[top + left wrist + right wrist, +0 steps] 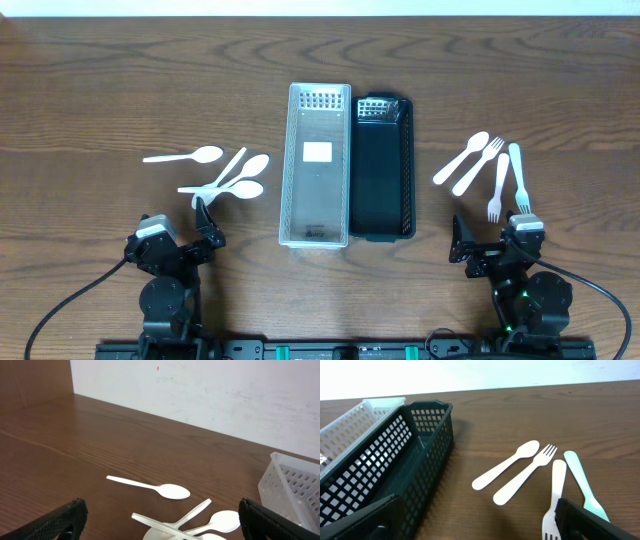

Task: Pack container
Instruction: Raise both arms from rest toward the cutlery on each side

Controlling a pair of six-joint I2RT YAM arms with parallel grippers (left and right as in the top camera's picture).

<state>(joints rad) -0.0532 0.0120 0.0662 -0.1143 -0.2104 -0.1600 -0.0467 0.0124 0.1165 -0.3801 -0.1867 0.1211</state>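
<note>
Clear basket (318, 165) sat mid-surface, long axis running near-to-far, w/ a white label (318, 152) on its floor. Black basket (383, 168) lay along its R side, walls touching or almost; same orientation, a bit shorter at the far end. In the R wrist view the black basket (395, 460) filled the L half, w/ the clear one just behind it.

Cutlery all lay on the wood surface (100, 80), outside both baskets. L of the clear basket: a single white spoon (185, 156), handle pointing L, apart from the rest. Btwn it and the basket lay a small heap of white spoons (240, 178), handles crossing; exact count couldn't be told.

R of the black basket lay a fanned group: a white spoon (461, 158) nearest the basket, then a white fork (478, 165) beside it, then a second white fork (497, 187) w/ tines pointing near. A pale green fork (518, 178) sat furthest R.

L fingers (208, 225) sat at the near L edge, just near-side of the spoon heap, spread wide apart, gripping nothing. In the L wrist view each finger showed at a bottom corner.

R fingers (461, 240) sat near R, just near-side of the forks, likewise wide apart, nothing btwn them.
</note>
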